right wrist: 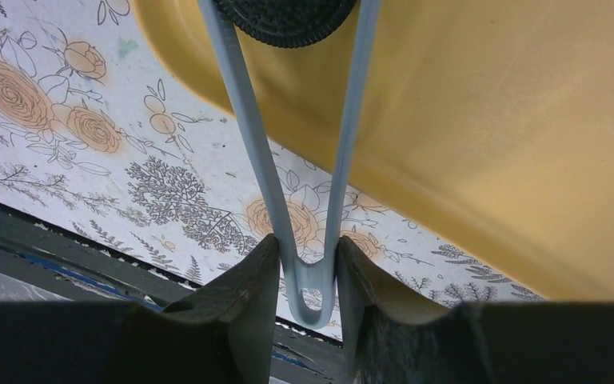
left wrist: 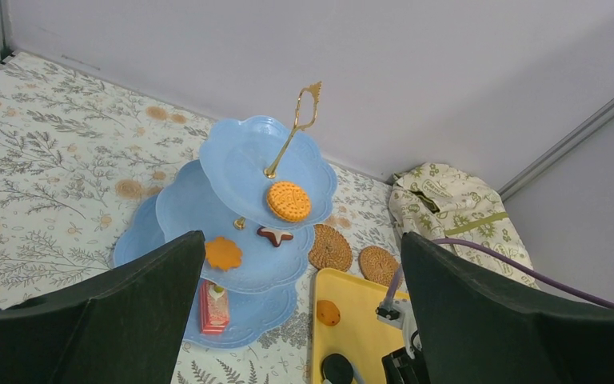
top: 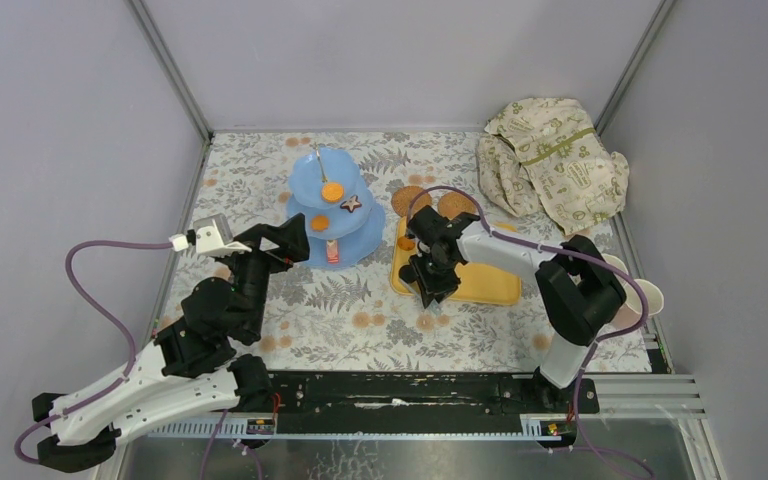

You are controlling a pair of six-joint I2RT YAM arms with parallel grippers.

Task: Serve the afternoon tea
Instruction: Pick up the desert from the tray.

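The light-blue three-tier stand (top: 332,212) holds a round orange biscuit (left wrist: 289,201) on top, a brown star (left wrist: 275,235) and an orange flower cookie (left wrist: 223,253) in the middle, and a red cake slice (left wrist: 213,307) at the bottom. Two woven coasters (top: 410,200) (top: 457,205) lie behind the yellow tray (top: 490,285). My left gripper (top: 295,238) is open and empty just left of the stand. My right gripper (right wrist: 308,248) is shut on pale blue tongs (right wrist: 248,136), whose arms flank a dark sandwich cookie (right wrist: 288,16) on the tray. An orange pastry (left wrist: 328,312) also lies on the tray.
The cream cloth with green print (top: 550,165) lies bunched at the back right. Pale cups (top: 650,297) stand at the right edge, partly hidden behind the right arm. The table has a floral cover, with walls on three sides.
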